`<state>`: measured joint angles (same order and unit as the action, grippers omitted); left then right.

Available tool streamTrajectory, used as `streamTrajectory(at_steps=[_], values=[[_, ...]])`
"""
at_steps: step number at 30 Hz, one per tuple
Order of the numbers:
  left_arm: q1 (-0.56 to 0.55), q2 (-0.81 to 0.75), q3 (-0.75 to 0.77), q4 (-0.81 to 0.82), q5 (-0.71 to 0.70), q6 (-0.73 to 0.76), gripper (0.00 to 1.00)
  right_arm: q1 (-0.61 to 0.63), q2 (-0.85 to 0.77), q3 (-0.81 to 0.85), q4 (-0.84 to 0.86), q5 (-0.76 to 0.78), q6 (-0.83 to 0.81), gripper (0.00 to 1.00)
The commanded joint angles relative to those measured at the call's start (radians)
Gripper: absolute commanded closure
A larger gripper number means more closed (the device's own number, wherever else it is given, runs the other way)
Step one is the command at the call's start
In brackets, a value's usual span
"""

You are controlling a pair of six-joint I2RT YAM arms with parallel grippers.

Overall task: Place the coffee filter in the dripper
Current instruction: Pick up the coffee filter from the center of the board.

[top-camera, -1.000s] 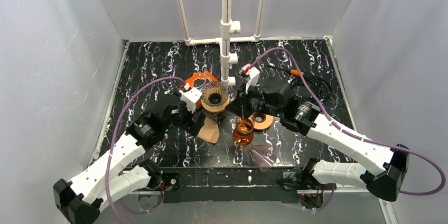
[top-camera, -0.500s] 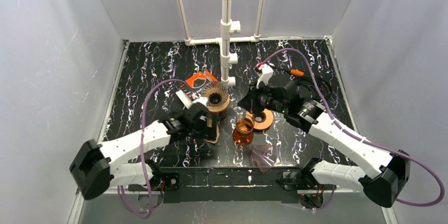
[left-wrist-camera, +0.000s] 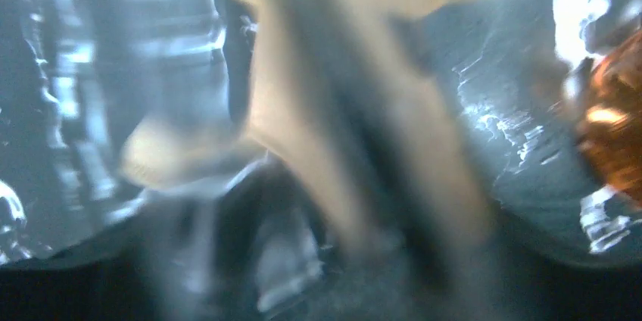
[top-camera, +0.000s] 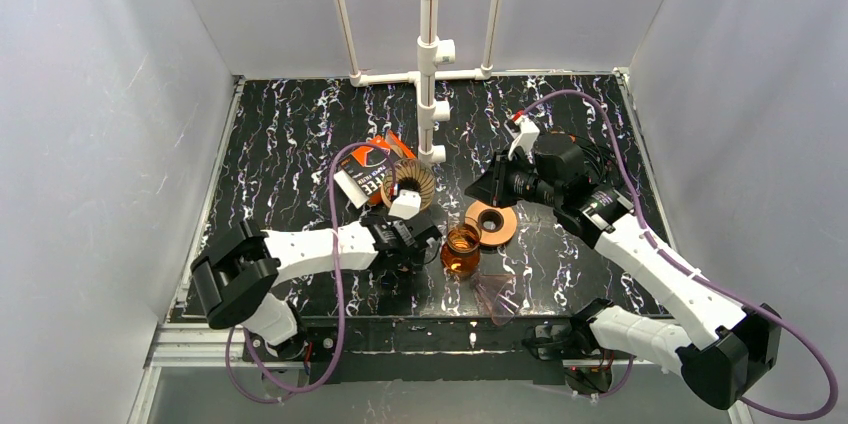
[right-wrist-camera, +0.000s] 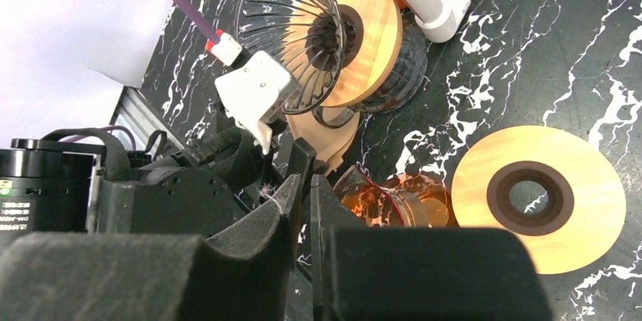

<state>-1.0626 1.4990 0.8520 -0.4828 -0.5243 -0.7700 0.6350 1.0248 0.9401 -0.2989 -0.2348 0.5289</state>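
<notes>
1. Around the dripper (top-camera: 408,180), which stands near the middle of the black marbled tabletop (top-camera: 280,144), the near and right sides are crowded. An amber jar (top-camera: 461,249) sits just to its near right, and a wooden ring (top-camera: 492,224) lies flat to its right. A pink funnel (top-camera: 495,296) lies further toward me, close to the tabletop's front edge.
2. Behind the dripper, an orange package (top-camera: 372,157) sits right at its back left. The white pipe stand (top-camera: 430,54) rises just behind it.
3. Left of the dripper, bare marble runs out to the white side wall (top-camera: 110,144). That is the widest stretch of room I can see.
4. The coffee filter (right-wrist-camera: 337,143) lies on the tabletop at the dripper's near foot. Its tan edge peeks out beside the base, and it is not inside the ribbed cone.
5. The left arm lies low, stretched in from the dripper's left with the forearm almost level. The left pincer (top-camera: 412,244) is down on the dripper's near side, over the filter. Its own close view is a tan blur, so I cannot tell whether it grips the paper.
6. The right arm comes in from the dripper's right, wrist turned toward it. The right pincer (right-wrist-camera: 304,207) hangs apart from the dripper, above the ring's far side. It is parted only a narrow slit, with nothing between.
</notes>
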Motion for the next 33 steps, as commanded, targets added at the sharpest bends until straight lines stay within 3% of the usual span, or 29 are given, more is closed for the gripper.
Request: streamTrajectory(at_steps=[1,11,14,27,29,33], values=[[-0.005,0.030,0.019,-0.003,-0.097,-0.038,0.28,-0.007,-0.017,-0.011,0.018,-0.039,0.005,0.81],[-0.008,0.058,-0.036,0.090,-0.056,-0.043,0.33,-0.012,-0.016,-0.012,0.018,-0.057,-0.001,0.79],[-0.008,0.051,-0.054,0.105,-0.057,-0.049,0.47,-0.014,-0.018,-0.015,0.018,-0.060,-0.003,0.79],[-0.013,-0.047,-0.127,0.118,-0.086,-0.047,0.89,-0.016,-0.012,-0.007,0.019,-0.066,-0.004,0.77],[-0.013,-0.076,-0.143,0.113,-0.095,-0.053,1.00,-0.015,-0.009,-0.006,0.019,-0.069,-0.004,0.77],[-0.014,-0.141,-0.166,0.076,-0.123,-0.073,1.00,-0.015,-0.006,0.001,0.020,-0.072,-0.005,0.77]])
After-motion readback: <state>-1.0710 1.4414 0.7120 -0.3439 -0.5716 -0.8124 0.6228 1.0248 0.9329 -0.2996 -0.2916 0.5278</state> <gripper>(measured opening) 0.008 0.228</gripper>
